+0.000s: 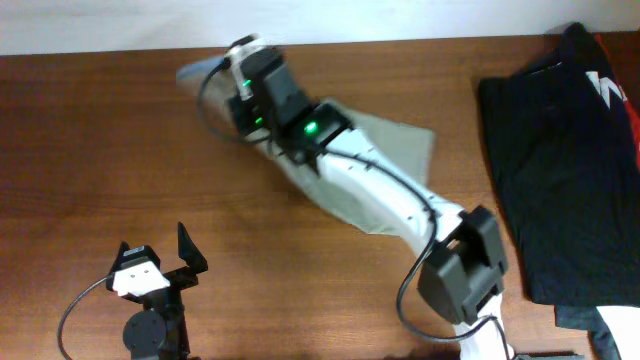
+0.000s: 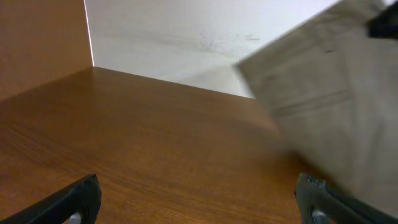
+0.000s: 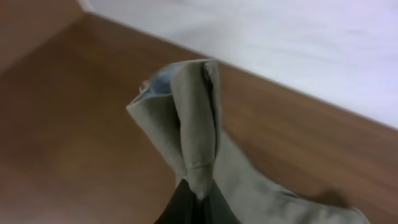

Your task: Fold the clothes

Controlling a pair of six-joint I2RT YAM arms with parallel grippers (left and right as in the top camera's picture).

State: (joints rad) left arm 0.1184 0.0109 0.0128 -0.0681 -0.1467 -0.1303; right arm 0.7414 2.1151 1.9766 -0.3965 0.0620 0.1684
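Khaki-beige cotton shorts (image 1: 400,135), spread on the brown wooden worktop (image 1: 100,150) left of the black garment (image 1: 560,170), have one edge pinched in the right jaws; the arm is swinging it high and fast to fold them, left jaws gaping, empty.

R wrist cam: right pincer (image 3: 196,208) cropped by bottom edge, only dark stubs show. Overhead: right arm (image 1: 375,185) hides mid shorts (image 1: 402,135) & that pincer; dark garment (image 1: 560,160) cut at right edge. L wrist cam: shorts blurred, cropped at right; left pincer (image 2: 199,202) fingers cut at bottom.
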